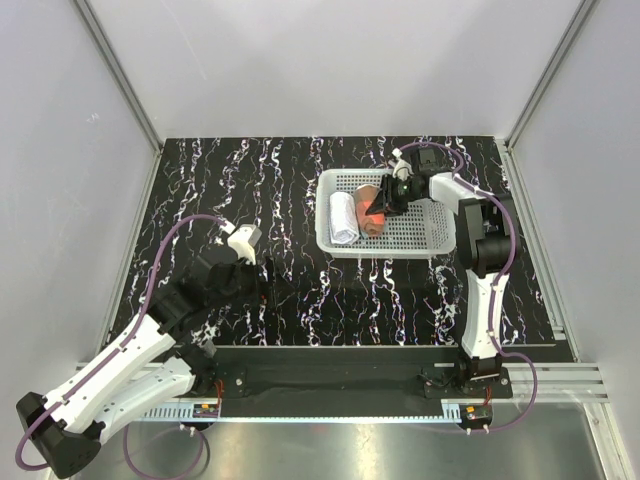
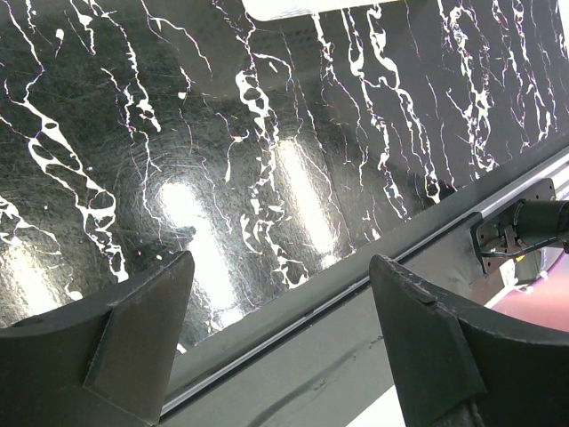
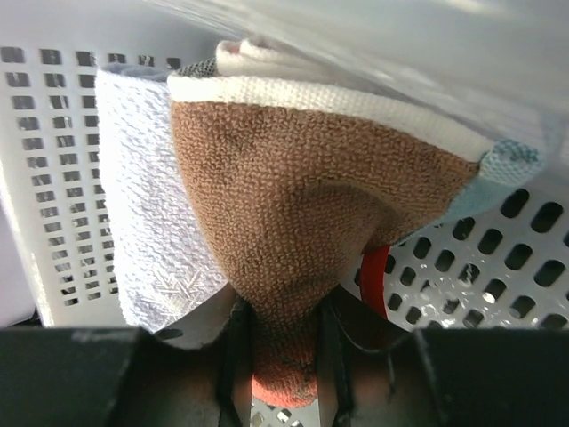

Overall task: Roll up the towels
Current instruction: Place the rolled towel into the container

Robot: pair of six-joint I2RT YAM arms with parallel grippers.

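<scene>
From high behind the robot we look down on the whole table [image 1: 250, 200]. Our left wrist view skims its near edge close up; our right wrist view crowds the orange towel [image 3: 293, 231] in the basket [image 1: 425, 228], shared with overhead.

No letters or numbers are readable anywhere; the white terry-cloth towel [image 3: 142, 178] bears a small star-like stitched mark [image 3: 175, 286].

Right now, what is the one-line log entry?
left tool: open, empty | right tool: shut on orange towel, in basket | white towel: rolled, in basket
</scene>
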